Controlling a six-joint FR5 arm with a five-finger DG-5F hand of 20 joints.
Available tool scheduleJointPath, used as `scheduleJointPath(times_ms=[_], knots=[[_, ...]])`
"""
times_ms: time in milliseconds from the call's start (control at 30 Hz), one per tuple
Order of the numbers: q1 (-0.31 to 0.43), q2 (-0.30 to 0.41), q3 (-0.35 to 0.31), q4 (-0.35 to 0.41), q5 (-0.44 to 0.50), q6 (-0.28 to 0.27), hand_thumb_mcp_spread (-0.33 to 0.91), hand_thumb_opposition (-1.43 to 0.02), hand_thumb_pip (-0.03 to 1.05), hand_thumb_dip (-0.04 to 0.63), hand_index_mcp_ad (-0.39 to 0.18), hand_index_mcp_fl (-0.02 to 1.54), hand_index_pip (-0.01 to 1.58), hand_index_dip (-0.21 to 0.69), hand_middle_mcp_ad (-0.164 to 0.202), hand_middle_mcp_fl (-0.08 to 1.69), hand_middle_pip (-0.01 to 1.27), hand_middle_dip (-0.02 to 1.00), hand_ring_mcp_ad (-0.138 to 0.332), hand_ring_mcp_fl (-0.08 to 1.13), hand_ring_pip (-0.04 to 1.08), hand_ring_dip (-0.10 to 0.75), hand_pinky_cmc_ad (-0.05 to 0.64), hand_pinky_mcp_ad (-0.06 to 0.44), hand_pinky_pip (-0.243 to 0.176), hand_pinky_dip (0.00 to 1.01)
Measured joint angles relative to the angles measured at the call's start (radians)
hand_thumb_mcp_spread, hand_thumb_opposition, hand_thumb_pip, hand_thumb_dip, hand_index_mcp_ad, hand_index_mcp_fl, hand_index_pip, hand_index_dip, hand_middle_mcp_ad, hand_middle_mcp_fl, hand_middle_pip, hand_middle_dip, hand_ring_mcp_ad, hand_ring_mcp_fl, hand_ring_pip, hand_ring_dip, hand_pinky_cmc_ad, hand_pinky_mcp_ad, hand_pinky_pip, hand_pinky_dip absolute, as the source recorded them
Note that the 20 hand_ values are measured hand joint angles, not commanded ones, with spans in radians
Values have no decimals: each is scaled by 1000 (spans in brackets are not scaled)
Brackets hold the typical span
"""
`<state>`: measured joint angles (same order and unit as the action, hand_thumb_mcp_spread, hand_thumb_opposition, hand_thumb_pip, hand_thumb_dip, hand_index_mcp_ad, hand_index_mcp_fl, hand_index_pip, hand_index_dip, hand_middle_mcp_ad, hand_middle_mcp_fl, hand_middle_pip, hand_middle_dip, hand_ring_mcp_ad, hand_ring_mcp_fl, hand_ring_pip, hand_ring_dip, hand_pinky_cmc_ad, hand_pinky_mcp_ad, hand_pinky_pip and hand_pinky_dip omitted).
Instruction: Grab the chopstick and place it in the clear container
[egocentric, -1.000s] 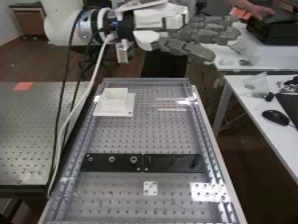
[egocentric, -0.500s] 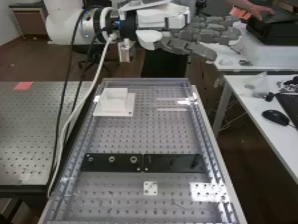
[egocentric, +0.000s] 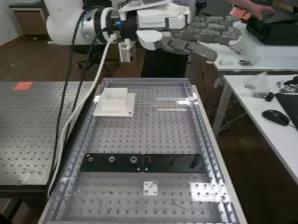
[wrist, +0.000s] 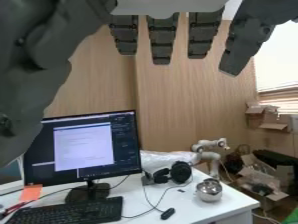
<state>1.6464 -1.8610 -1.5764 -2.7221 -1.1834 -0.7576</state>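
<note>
In the high view the hand (egocentric: 193, 36) is held beyond the bench's far end, above its surface, with straight fingers pointing right and nothing between them. The wrist view has the same hand (wrist: 163, 37) with its fingers extended and spread. Two thin pale strips (egocentric: 171, 109) lie across the far right part of the bench; I cannot tell whether either is the chopstick. Clear raised edging (egocentric: 211, 150) runs round the perforated bench top; whether this is the clear container, I cannot tell.
A white block on a square base (egocentric: 114, 106) stands at the bench's far left. Black plates (egocentric: 173, 163) cross its middle, with a small white plate (egocentric: 150, 188) nearer. Cables (egocentric: 81, 102) hang at the left. A side table (egocentric: 256, 120) is on the right.
The arm's wrist and the base of the hand have shifted slightly to the right since the earliest frame. The fingers remain straight, and the things on the bench are where they were.
</note>
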Motion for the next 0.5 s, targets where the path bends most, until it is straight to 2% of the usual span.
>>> scheduleJointPath(times_ms=[500], knots=[[-13,26,-28,8,-52,-1,37,-775,543,-24,-82,42,52,-56,73,5,133,73,182,0,79,-51,433,293,-155,314]])
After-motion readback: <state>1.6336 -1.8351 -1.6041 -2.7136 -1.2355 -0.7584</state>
